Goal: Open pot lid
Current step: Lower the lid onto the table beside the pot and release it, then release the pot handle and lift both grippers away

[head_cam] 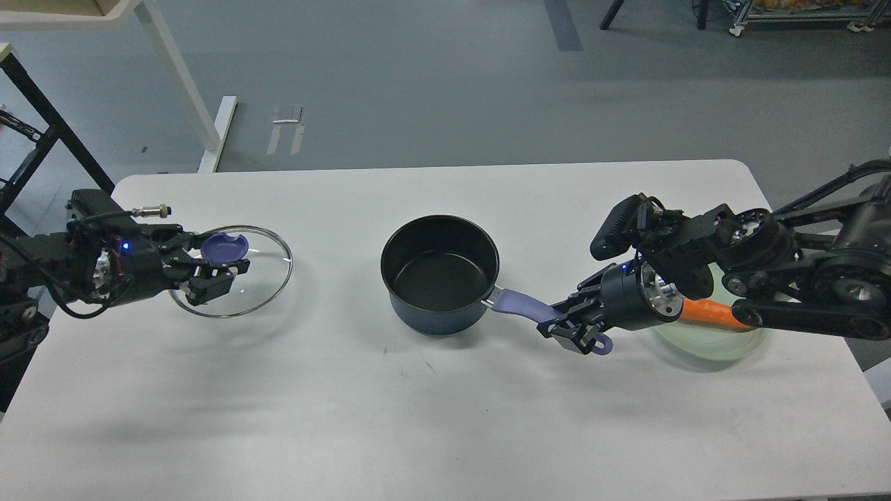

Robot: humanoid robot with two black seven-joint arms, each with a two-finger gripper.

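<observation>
- My left gripper (217, 268) was clenched around the purple knob of the lid (240, 271), one finger on each side of it; the glass disc spread out around and beyond the fingertips, off the pot and to its left.
- Whether the lid rested on the table (445, 417) or was held just above it, I could not tell; a faint shadow lay beneath its near rim.
- The pot (440, 275) stood uncovered between my two grippers, well apart from the left one, its black interior exposed and nothing visible inside.
- My right gripper (567, 325) was closed on the pot's long purple handle near its far end; the handle's end hole showed just past the fingers, and the pot body lay to the left of this gripper.
- Behind and under my right wrist sat a pale green plate (738, 342) carrying an orange carrot (706, 313), both partly hidden by the arm.
- The surface was a white table with rounded corners, marked by a few small dark scuffs in front of the pot.
- Beyond the table's far edge was a grey floor, with a white table leg (182, 90) up and left of my left gripper and dark frame legs at the top right.
</observation>
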